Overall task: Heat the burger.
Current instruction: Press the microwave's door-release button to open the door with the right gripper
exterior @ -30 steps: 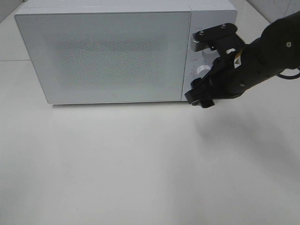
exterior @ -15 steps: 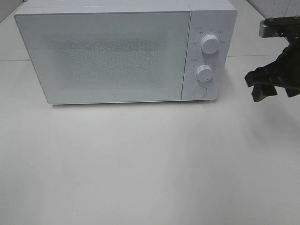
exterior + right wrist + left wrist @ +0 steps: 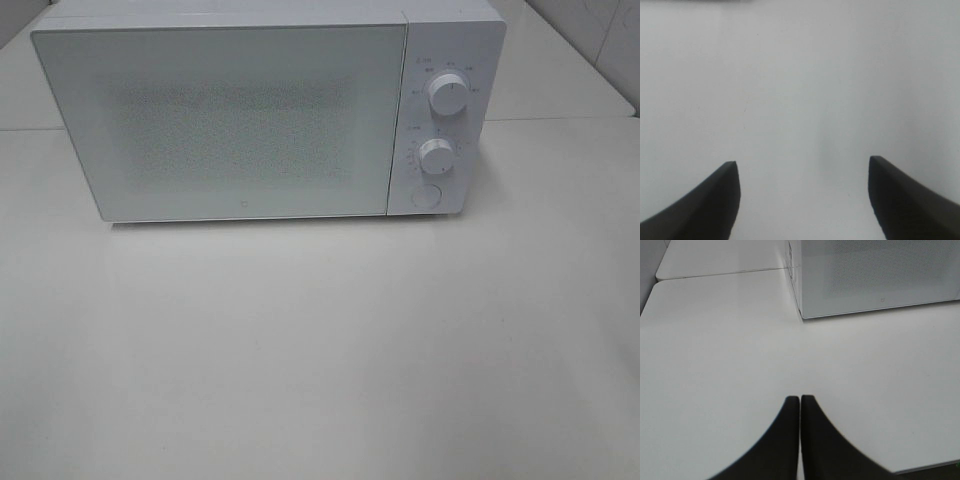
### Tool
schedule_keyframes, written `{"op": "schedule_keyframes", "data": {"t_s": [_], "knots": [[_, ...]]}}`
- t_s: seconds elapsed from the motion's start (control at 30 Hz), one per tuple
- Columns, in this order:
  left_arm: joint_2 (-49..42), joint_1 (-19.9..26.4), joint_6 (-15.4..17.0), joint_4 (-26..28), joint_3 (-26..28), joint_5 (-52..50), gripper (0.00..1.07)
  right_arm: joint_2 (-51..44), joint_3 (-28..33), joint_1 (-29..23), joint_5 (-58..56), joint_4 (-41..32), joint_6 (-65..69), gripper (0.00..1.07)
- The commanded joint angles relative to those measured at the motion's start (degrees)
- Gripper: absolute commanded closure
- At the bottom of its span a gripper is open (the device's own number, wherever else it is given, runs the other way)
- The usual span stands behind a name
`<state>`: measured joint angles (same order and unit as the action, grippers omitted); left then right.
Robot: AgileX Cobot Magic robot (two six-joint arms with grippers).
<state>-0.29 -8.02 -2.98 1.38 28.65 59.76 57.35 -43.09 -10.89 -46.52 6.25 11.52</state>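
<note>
The burger is hidden from every view. A white microwave [image 3: 220, 120] stands at the back of the table with its door closed; its two round knobs [image 3: 447, 95] and a round button sit on the right panel. The microwave's lower corner [image 3: 870, 280] also shows in the left wrist view. My left gripper [image 3: 800, 402] is shut, fingertips touching, above bare table some way from that corner. My right gripper [image 3: 802, 167] is open over plain white surface, nothing between its fingers. Neither arm shows in the exterior high view.
The white table [image 3: 320, 350] stretches in front of the microwave. A seam [image 3: 720, 274] between two table tops runs beside the microwave in the left wrist view. The table's near edge [image 3: 925, 467] shows there too.
My right arm has drawn back from the microwave's control panel to the right and has left the exterior high view. The microwave door stays closed.
</note>
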Motion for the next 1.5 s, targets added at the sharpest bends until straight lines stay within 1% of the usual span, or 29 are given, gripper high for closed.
{"op": "schedule_keyframes", "data": {"t_s": [0.03, 0.07, 0.13, 0.17, 0.2, 0.27, 0.33, 0.37, 0.4, 0.47, 0.5, 0.53, 0.57, 0.63, 0.7, 0.73, 0.8, 0.83, 0.87, 0.9, 0.97, 1.0, 1.1, 1.5], "knots": [[-0.3, 0.1, -0.1, 0.2, -0.2, -0.7, 1.07, -6.6, 2.8, 0.3, -4.3, -0.1, -1.4, 0.42], [-0.3, 0.1, -0.1, 0.2, -0.2, -0.7, 1.07, -10.1, 4.6, 0.3, -5.8, -0.1, -2.2, 0.42], [-0.3, 0.1, -0.1, 0.2, -0.2, -0.7, 1.07, -12.0, 5.7, 0.3, -6.3, -0.1, -2.6, 0.42], [-0.3, 0.1, -0.1, 0.2, -0.2, -0.7, 1.07, -15.8, 7.8, 0.3, -7.4, -0.1, -3.6, 0.42], [-0.3, 0.1, -0.1, 0.2, -0.2, -0.7, 1.07, -15.8, 7.8, 0.3, -7.4, -0.1, -3.6, 0.42], [-0.3, 0.1, -0.1, 0.2, -0.2, -0.7, 1.07, -21.2, 10.7, 0.3, -7.7, -0.1, -4.1, 0.42], [-0.3, 0.1, -0.1, 0.2, -0.2, -0.7, 1.07, -22.7, 11.6, 0.3, -7.6, -0.2, -4.1, 0.42], [-0.3, 0.1, -0.1, 0.2, -0.2, -0.7, 1.07, -26.2, 12.7, 0.3, -7.8, -0.2, -4.2, 0.42], [-0.3, 0.1, -0.1, 0.2, -0.2, -0.7, 1.07, -26.2, 12.7, 0.3, -7.8, -0.2, -4.2, 0.42], [-0.3, 0.1, -0.1, 0.2, -0.2, -0.7, 1.07, -30.9, 12.8, 0.3, -8.7, -0.2, -5.2, 0.42], [-0.3, 0.1, -0.1, 0.2, -0.2, -0.7, 1.07, -30.9, 12.8, 0.3, -8.7, -0.2, -5.2, 0.42], [-0.3, 0.1, -0.1, 0.2, -0.2, -0.7, 1.07, -34.1, 13.1, 0.3, -9.4, -0.5, -6.8, 0.42], [-0.3, 0.1, -0.1, 0.2, -0.2, -0.7, 1.07, -34.1, 13.1, 0.3, -9.4, -0.5, -6.8, 0.42], [-0.3, 0.1, -0.1, 0.2, -0.2, -0.7, 1.07, -39.6, 13.8, 0.3, -10.0, -2.0, -9.5, 0.42], [-0.3, 0.1, -0.2, 0.2, -0.2, -0.7, 1.07, -41.4, 13.8, 0.3, -10.0, -2.8, -10.3, 0.42], [-0.3, 0.1, -0.2, 0.2, -0.2, -0.7, 1.07, -44.7, 13.8, 0.3, -10.0, -3.9, -11.5, 0.42], [-0.3, 0.1, -0.2, 0.2, -0.2, -0.7, 1.07, -46.2, 13.8, 0.3, -10.0, -4.2, -12.1, 0.42], [-0.3, 0.1, -0.2, 0.2, -0.2, -0.7, 1.07, -49.7, 13.8, 0.3, -10.0, -4.5, -12.5, 0.42], [-0.3, 0.1, -0.2, 0.2, -0.2, -0.7, 1.07, -49.7, 13.8, 0.3, -10.0, -4.5, -12.5, 0.42], [-0.3, 0.1, -0.3, 0.2, -0.2, -0.7, 1.07, -52.7, 13.8, 0.3, -10.0, -4.5, -12.5, 0.42], [-0.3, 0.1, -0.3, 0.3, -0.2, -0.7, 1.07, -54.3, 13.8, 0.3, -10.0, -4.5, -12.5, 0.42], [-0.3, 0.1, -0.3, 0.3, -0.2, -0.7, 1.07, -57.2, 13.8, 0.3, -10.0, -4.5, -12.5, 0.42], [-0.3, 0.1, -0.3, 0.3, -0.2, -0.7, 1.07, -59.4, 13.8, 0.3, -10.1, -4.5, -12.5, 0.42], [-0.3, 0.1, -0.3, 0.4, -0.2, -0.7, 1.07, -59.1, 14.0, 0.3, -10.1, -4.4, -12.5, 0.42]]}}
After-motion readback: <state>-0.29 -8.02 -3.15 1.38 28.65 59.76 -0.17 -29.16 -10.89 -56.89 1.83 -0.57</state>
